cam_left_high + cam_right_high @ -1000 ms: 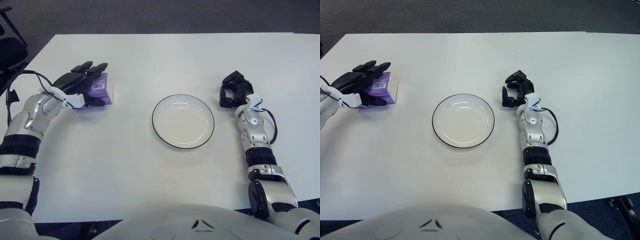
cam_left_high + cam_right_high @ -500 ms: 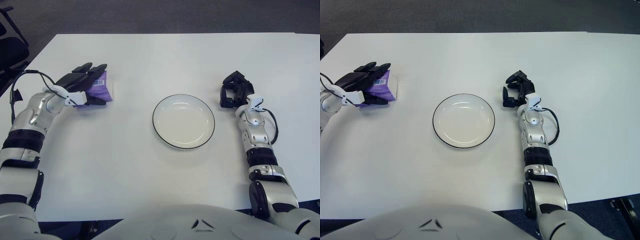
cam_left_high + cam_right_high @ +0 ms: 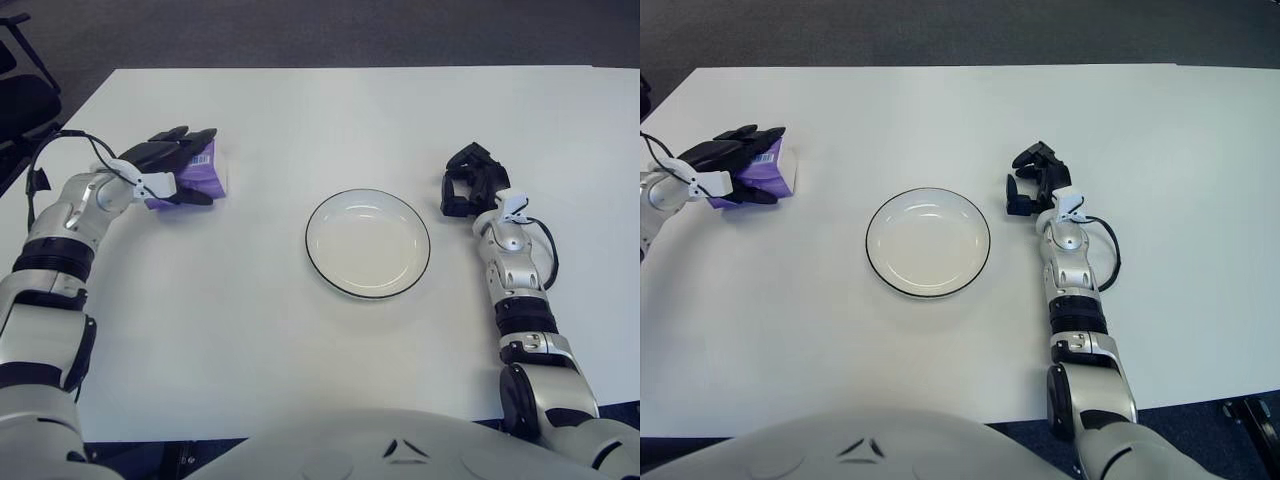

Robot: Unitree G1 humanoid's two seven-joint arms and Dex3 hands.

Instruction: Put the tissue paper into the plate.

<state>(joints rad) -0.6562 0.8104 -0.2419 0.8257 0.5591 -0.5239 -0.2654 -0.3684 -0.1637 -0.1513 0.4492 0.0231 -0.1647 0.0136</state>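
Your left hand (image 3: 165, 160) has its fingers spread open around the purple tissue paper (image 3: 200, 175) at the table's (image 3: 330, 110) far left, well apart from the plate (image 3: 367, 243). Your right hand (image 3: 468, 182), fingers curled empty, shows right of the plate

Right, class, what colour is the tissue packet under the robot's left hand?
Purple, with a white barcode label; the tissue packet under the left hand shows best in the left eye view.

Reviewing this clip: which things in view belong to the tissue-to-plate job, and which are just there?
Part of the job:
purple tissue pack, under the left hand's fingers
left hand, still open around the pack, left of the plate
plate, empty, mid-table

Just there:
right hand, idle, right of the plate
white table
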